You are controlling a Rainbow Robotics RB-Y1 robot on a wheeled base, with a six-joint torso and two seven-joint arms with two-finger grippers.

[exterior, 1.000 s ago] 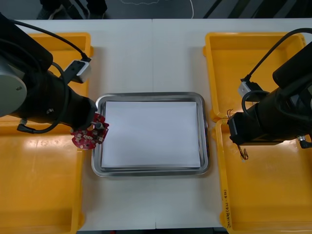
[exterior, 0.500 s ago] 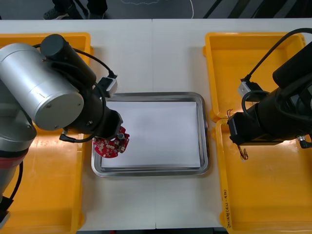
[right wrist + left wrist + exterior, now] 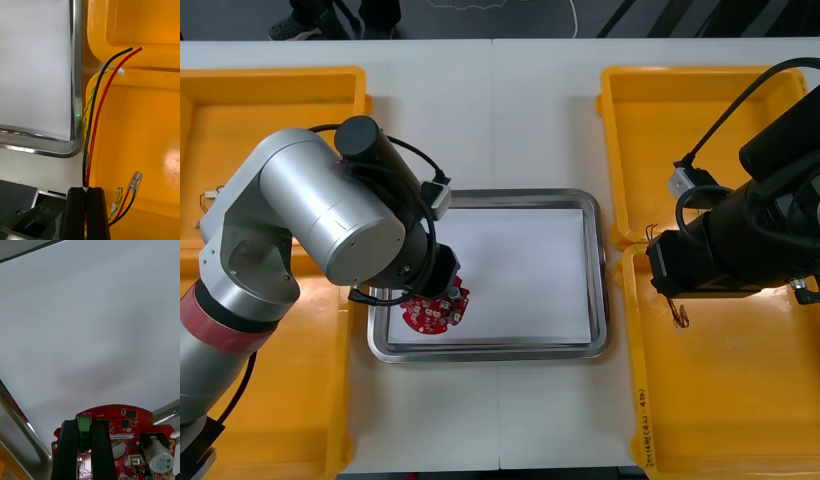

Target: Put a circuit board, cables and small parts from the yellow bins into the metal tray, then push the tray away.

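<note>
A round red circuit board (image 3: pixel 435 311) hangs over the near left corner of the metal tray (image 3: pixel 495 351). My left gripper (image 3: pixel 84 427) is shut on the board's (image 3: pixel 125 425) green connector (image 3: pixel 84 426), above the tray's white inside (image 3: pixel 90 326). My right gripper (image 3: pixel 87 191) is shut on a black and red cable (image 3: pixel 96 112), which reaches over the edge of the near right yellow bin (image 3: pixel 150 123), just beside the tray's rim (image 3: pixel 77 75). In the front view the right arm (image 3: pixel 740 250) rests over that bin (image 3: pixel 740 400).
A twisted yellow-green cable (image 3: pixel 88 108) hangs from my right gripper too, and the held cable's other end, with a clear plug (image 3: pixel 134 182), hangs from my right fingers. Yellow bins stand at the far right (image 3: pixel 660 110), far left (image 3: pixel 270 110) and near left (image 3: pixel 270 400).
My left arm has carried the circuit board from the tray's left rim rightward and nearer, over the white inside. The right arm has stayed still.
</note>
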